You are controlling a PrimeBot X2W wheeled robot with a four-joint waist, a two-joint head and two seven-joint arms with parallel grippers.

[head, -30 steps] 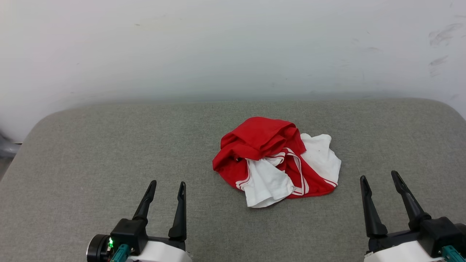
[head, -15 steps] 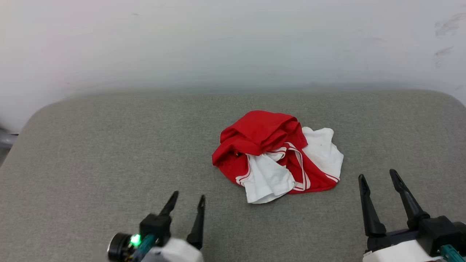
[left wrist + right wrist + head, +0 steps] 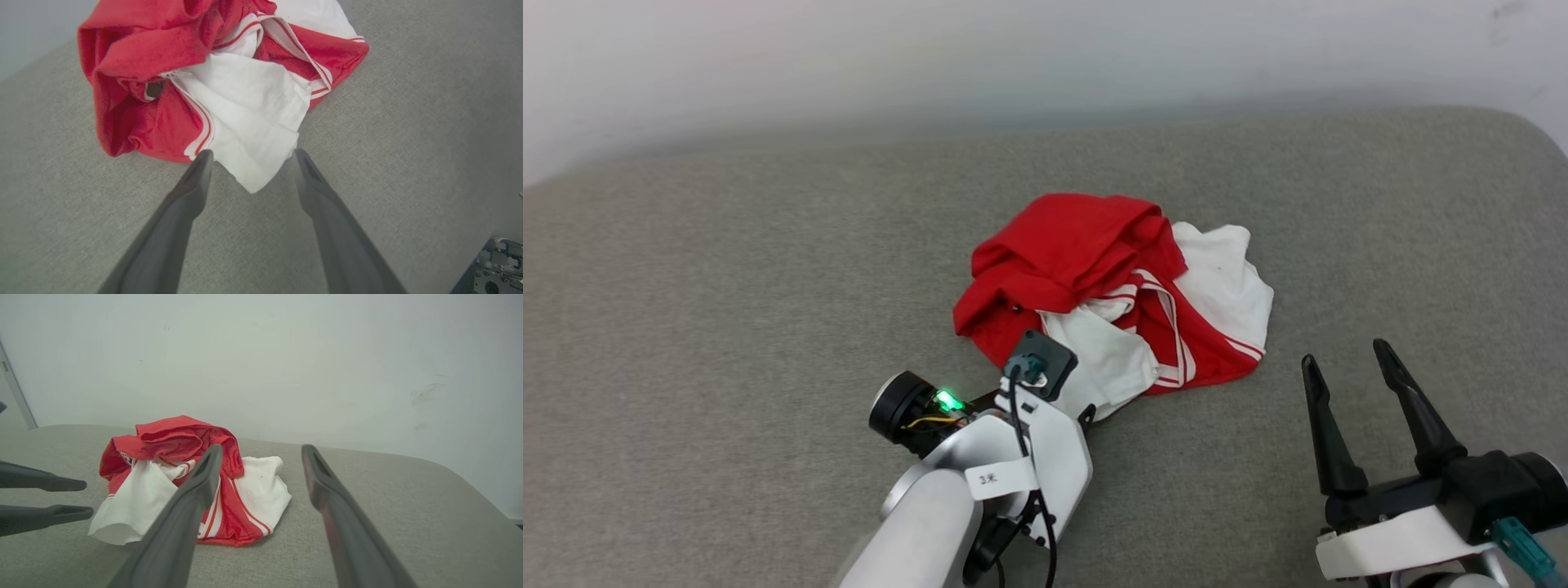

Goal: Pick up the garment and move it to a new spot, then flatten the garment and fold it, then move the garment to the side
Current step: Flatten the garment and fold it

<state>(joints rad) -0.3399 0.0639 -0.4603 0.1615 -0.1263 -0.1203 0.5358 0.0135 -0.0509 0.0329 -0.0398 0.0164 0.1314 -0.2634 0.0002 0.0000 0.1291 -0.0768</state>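
Note:
The garment (image 3: 1086, 253) lies crumpled in a heap on the grey cushion (image 3: 727, 286), red body on top and white sleeves spilling toward me. My left arm's wrist (image 3: 1029, 425) reaches to its near edge and covers the fingers in the head view. In the left wrist view the left gripper (image 3: 252, 153) is open, and the corner of a white sleeve (image 3: 253, 134) lies between its fingertips. The right wrist view shows the garment (image 3: 171, 441) with the left gripper (image 3: 86, 498) at its side. My right gripper (image 3: 1344, 353) stands open to the right of the garment, apart from it.
A pale wall (image 3: 1045, 49) runs close behind the cushion. The cushion's rounded corner (image 3: 1535, 131) is at the far right. Bare grey fabric stretches left of the garment and in front of it.
My left arm has swung forward and to the right, up to the garment's near edge. The head camera has tipped down, so the whole picture has shifted. The right gripper has barely moved.

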